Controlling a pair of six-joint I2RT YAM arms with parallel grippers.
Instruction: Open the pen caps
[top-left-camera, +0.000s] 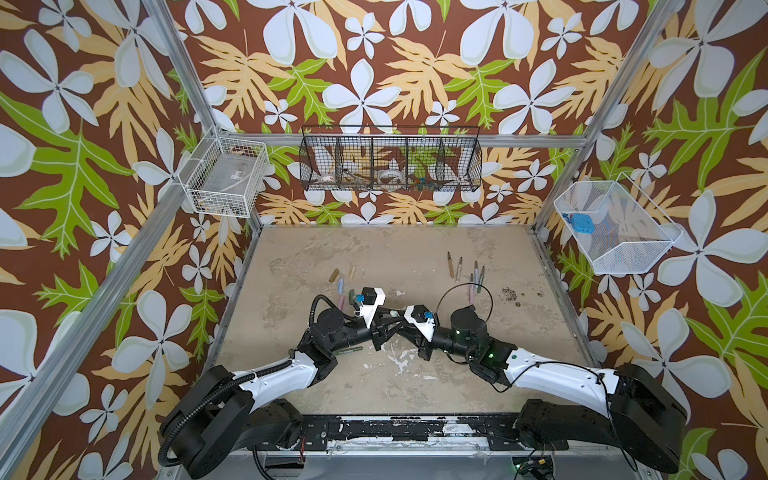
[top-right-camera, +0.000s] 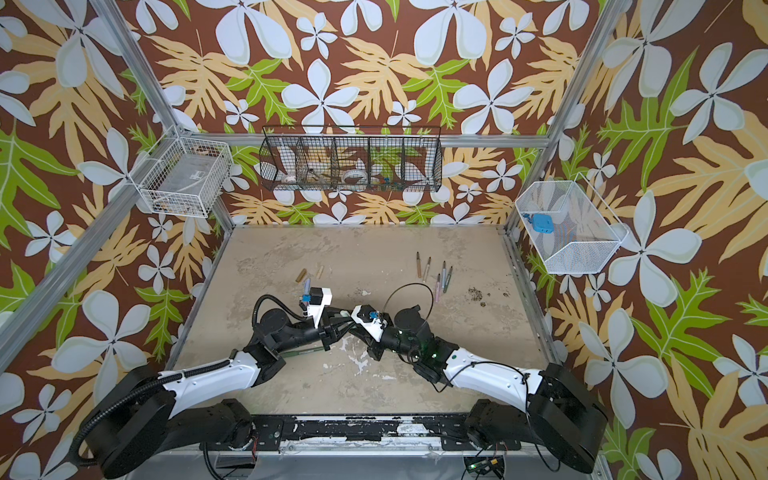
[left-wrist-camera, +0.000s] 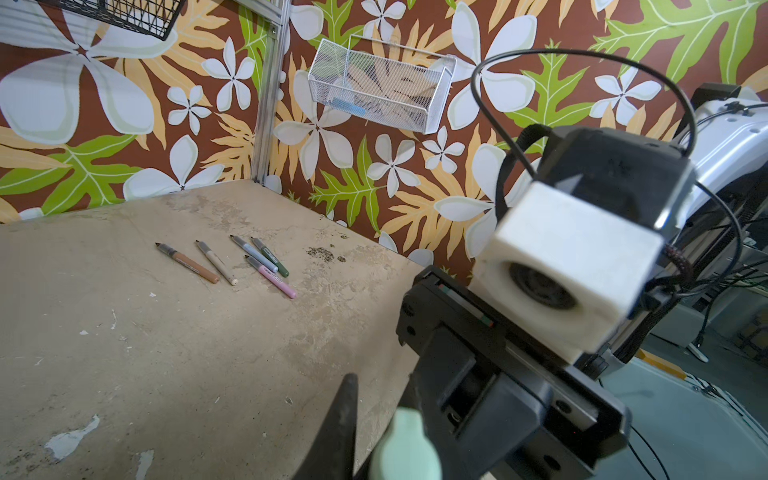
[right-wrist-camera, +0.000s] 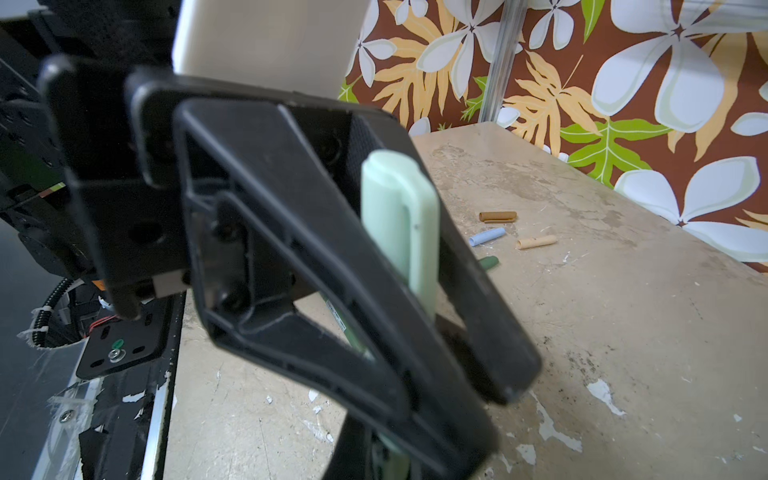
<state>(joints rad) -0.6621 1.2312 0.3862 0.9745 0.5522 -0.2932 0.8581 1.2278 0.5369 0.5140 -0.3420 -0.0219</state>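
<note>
Right wrist view gives you the clearest look: the left gripper (right-wrist-camera: 496, 409) pinches the pale green cap (right-wrist-camera: 399, 224) between its black fingers, clip toward the lens, above the table (right-wrist-camera: 623, 332). Your right gripper (top-left-camera: 398, 327) is pressed together on the pale green pen (right-wrist-camera: 386, 457) at its other end. The fingers hide the joint, so you cannot tell whether cap and pen are apart. In both top views the two grippers meet nose to nose at mid-table. Left of them lie five loose caps: brown cap (right-wrist-camera: 497, 216), light blue cap (right-wrist-camera: 487, 236), beige cap (right-wrist-camera: 537, 242), dark green cap (right-wrist-camera: 488, 262) and pink cap (top-left-camera: 341, 300). Five uncapped pens (left-wrist-camera: 216, 262) lie grouped to the right, and a green pen (top-left-camera: 348, 350) lies under your left arm.
</note>
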